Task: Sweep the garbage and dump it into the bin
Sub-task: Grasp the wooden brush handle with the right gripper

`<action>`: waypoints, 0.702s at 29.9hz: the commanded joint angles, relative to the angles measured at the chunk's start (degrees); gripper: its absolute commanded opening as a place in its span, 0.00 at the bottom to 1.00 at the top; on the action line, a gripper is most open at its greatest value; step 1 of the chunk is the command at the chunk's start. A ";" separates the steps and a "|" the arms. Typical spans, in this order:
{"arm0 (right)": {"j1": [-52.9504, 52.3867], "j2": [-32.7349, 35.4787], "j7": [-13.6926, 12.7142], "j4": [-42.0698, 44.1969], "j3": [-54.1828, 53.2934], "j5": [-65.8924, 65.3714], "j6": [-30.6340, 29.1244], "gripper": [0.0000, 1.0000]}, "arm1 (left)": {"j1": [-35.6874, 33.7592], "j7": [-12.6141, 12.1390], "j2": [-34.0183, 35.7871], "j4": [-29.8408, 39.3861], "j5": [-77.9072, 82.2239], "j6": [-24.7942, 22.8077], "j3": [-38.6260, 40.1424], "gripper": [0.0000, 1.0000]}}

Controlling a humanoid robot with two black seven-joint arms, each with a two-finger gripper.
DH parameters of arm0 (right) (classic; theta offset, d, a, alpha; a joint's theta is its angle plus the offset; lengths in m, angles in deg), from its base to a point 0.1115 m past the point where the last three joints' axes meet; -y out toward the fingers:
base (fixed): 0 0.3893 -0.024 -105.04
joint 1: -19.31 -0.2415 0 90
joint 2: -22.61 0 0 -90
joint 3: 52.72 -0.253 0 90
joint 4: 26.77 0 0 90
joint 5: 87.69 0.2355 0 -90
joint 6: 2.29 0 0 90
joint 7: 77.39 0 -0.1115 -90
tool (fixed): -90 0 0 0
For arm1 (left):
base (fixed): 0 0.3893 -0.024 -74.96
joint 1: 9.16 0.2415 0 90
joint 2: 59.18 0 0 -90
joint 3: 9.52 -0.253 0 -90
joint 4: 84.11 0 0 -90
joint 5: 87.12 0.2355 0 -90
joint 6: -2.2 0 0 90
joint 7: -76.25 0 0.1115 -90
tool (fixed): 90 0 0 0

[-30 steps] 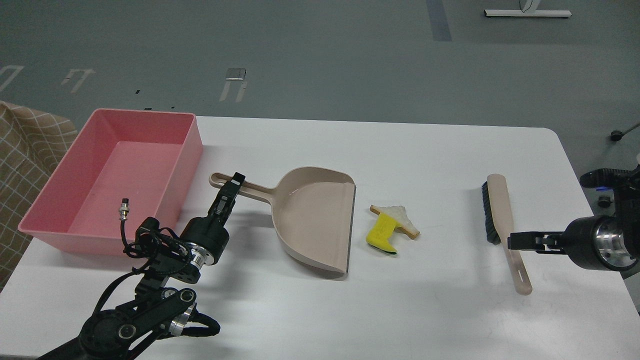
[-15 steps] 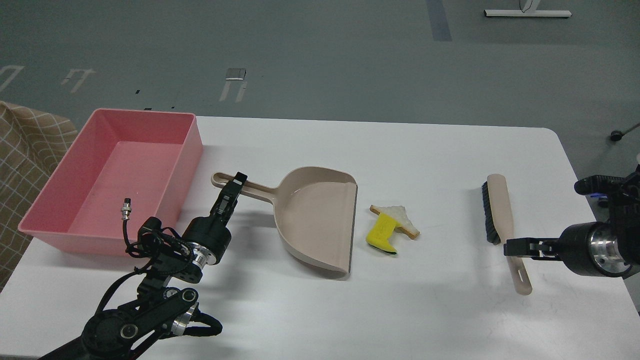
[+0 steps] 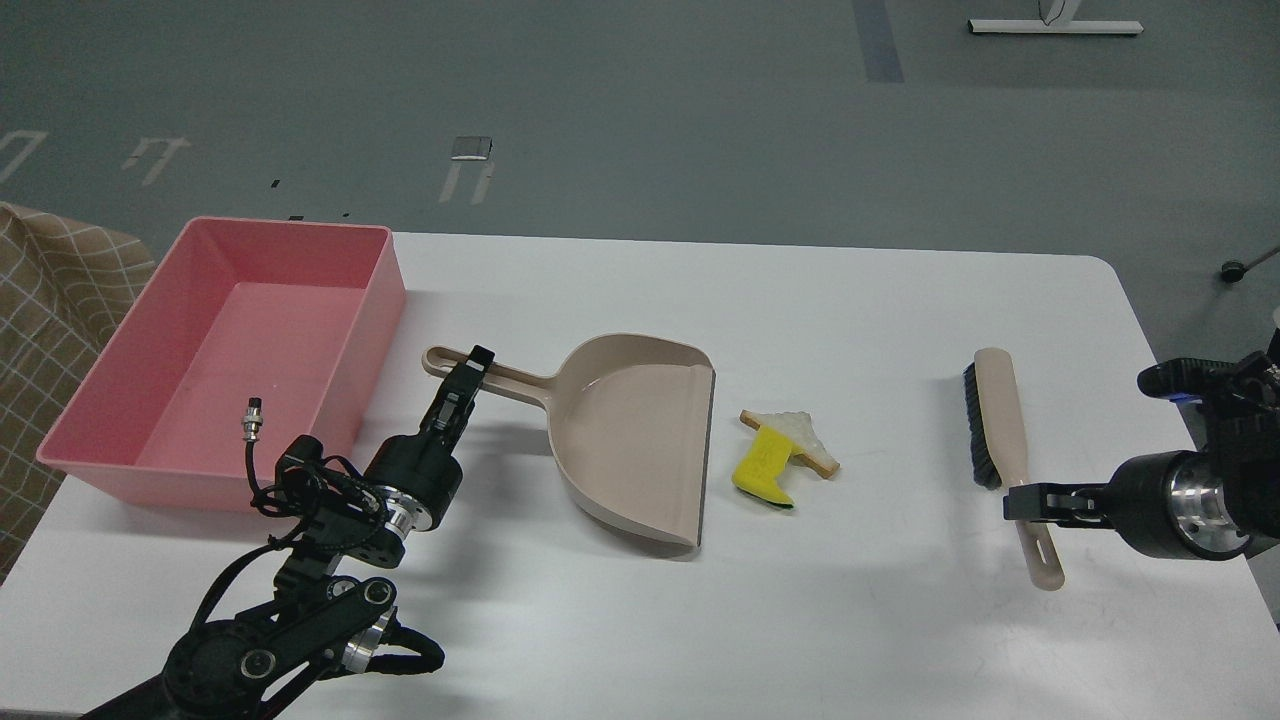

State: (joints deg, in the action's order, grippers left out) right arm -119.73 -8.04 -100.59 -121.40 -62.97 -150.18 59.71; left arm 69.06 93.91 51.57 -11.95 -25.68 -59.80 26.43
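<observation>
The garbage lies mid-table: a white bread piece [image 3: 798,430] with brown crust, and a yellow sponge block [image 3: 762,468] with a green edge touching it. The pink bin [image 3: 385,300] stands at the far left and looks empty. A beige dustpan [image 3: 630,440] lies left of the garbage with its mouth facing it. My left gripper [image 3: 472,372] is shut on the dustpan's handle. A beige brush [image 3: 997,420] with black bristles lies at the right. My right gripper [image 3: 1022,503] sits at the brush's handle; its fingers cannot be told apart.
The white table [image 3: 850,630] ends close behind the bin and right of the brush. A checkered cloth [image 3: 50,300] sits beyond the left edge. A loose cable with a metal plug [image 3: 250,418] sticks up from my left arm in front of the bin.
My right gripper has moved down and slightly left along the brush handle. The dustpan shifted slightly in my left gripper a second ago and has held still since.
</observation>
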 commanded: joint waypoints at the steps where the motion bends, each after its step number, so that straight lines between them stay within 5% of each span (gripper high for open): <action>1: 0.09 -0.03 0.00 0.07 0.05 0.00 0.00 0.56 | 0.00 0.00 0.09 0.00 -0.01 0.00 0.00 0.00; 11: 0.53 -0.29 0.09 0.24 0.06 0.17 0.00 0.44 | -0.09 0.00 0.00 0.00 -0.01 0.00 0.00 0.00; 21: 0.70 -0.29 0.09 0.24 -0.12 0.17 0.00 0.20 | -0.09 0.00 0.00 0.00 -0.10 0.00 0.00 0.00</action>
State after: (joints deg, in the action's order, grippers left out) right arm -119.09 -8.33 -100.53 -121.15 -62.90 -150.02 59.71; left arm 68.98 93.91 51.63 -11.95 -25.77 -59.80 26.43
